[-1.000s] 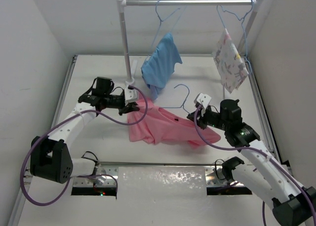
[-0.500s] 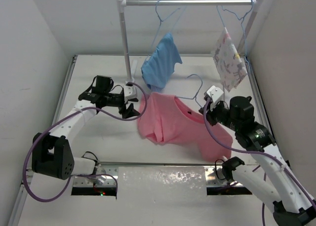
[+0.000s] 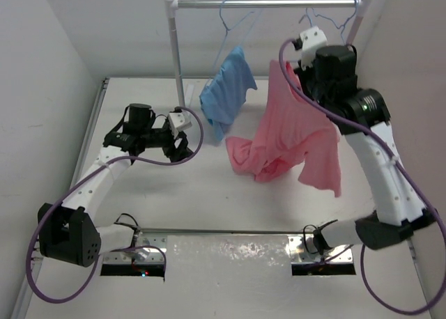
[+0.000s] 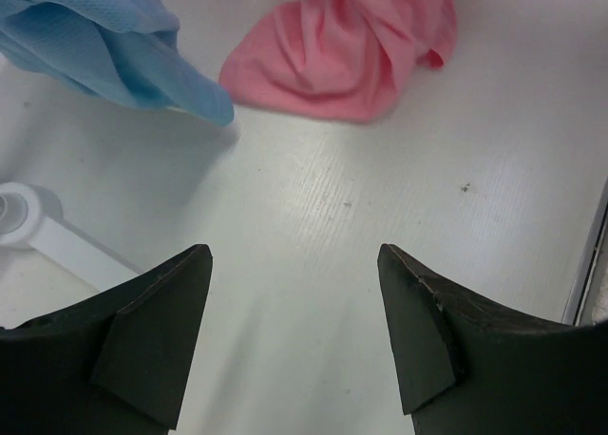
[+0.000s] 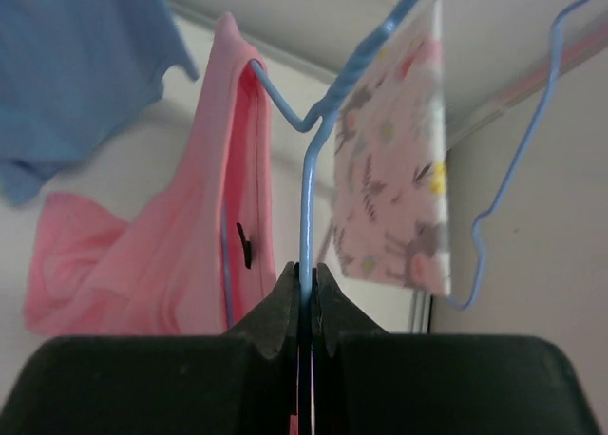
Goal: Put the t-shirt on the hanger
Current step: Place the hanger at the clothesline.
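Note:
The salmon-pink t-shirt point(image 3: 286, 134) hangs in the air from the light-blue wire hanger point(image 5: 306, 198). One hanger shoulder is inside its neck. My right gripper point(image 5: 304, 269) is shut on the hanger's other shoulder, high at the back right, close under the rail point(image 3: 265, 3). The t-shirt's lower folds point(image 4: 342, 50) bunch low by the table; I cannot tell whether they touch it. My left gripper point(image 4: 294, 255) is open with nothing between its fingers. It is low over the white table, left of the t-shirt point(image 3: 180, 148).
A light-blue shirt point(image 3: 226, 89) hangs on its own hanger from the rail. A white patterned cloth point(image 5: 394, 169) hangs on another hanger point(image 5: 532, 122) just right of my right gripper. The rack's post point(image 3: 176, 61) and foot point(image 4: 38, 226) stand near my left gripper.
My right arm rose up and back, lifting the hanger and t-shirt off the table toward the rail. My left gripper opened, let go of the t-shirt and stayed low.

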`<state>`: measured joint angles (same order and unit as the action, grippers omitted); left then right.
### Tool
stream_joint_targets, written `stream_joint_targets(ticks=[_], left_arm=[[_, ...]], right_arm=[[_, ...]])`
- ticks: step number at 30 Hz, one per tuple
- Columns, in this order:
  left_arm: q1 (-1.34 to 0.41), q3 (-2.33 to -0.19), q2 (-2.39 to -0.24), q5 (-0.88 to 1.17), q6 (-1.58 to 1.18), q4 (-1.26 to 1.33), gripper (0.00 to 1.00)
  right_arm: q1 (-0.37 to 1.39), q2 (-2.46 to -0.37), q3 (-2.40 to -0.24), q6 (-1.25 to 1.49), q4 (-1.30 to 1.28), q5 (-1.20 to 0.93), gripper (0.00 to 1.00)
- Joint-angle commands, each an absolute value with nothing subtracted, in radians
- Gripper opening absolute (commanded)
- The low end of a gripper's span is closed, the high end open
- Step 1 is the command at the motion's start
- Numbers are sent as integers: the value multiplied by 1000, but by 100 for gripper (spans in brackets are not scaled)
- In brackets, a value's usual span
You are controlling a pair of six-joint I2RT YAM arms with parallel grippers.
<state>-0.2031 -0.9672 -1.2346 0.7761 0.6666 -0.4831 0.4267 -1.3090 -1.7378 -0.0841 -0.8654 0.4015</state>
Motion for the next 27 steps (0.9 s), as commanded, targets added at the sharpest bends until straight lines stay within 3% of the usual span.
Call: stream_joint_targets(ticks=[1,6,12,20,27], left_arm=[[-196,-960,-1190,759,647,-469,68],[-196,-963,-1186,772,663,-494,68],[-196,-963,-1186,778,683,-520,68],[-196,-946,-1190,779,680,-500,68],[-196,-928,-1192,769,690,-500,68]], right_arm=[[407,-1450,-1971,-135,-841,535,0],[353,-1575,-2160,-152,-769,551,0],[241,-1635,-2158,-106,-657,493,0],[233,-1775,-2216,-143,-575,362,0],[235,-1730,-2033,-147,-549,351,0]])
